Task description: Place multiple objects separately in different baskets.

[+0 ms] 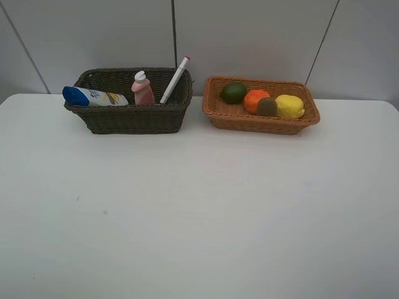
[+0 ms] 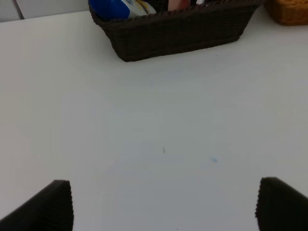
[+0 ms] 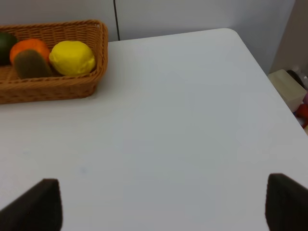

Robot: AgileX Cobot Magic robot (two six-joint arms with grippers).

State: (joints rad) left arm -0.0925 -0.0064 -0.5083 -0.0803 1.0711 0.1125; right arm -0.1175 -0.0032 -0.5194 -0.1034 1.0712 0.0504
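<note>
Two wicker baskets stand side by side at the far edge of the white table (image 1: 199, 218), near each other but apart; the dark brown basket (image 1: 134, 118) is on the left of the high view and the orange-tan basket (image 1: 262, 121) on the right; in the dark one the white blue-capped bottle (image 1: 93, 96) lies across the left end with its blue cap over the rim, the pink bottle (image 1: 143, 90) stands upright near the middle, and the white red-tipped marker (image 1: 175, 80) leans against the right rear corner with its red tip up; the small dark green bottle cannot be made out; in the orange-tan one the green lime (image 1: 234, 93) sits at the left, then the orange fruit (image 1: 255, 100), the brown kiwi (image 1: 267, 107) just in front of it and touching, and the yellow lemon (image 1: 289, 106) at the right end; the left gripper (image 2: 163, 204) hangs over bare table in front of the dark basket, fingers spread wide with nothing between them; the right gripper (image 3: 161, 207) hangs over bare table, off the lemon end of the orange-tan basket, likewise spread wide and holding nothing.
</note>
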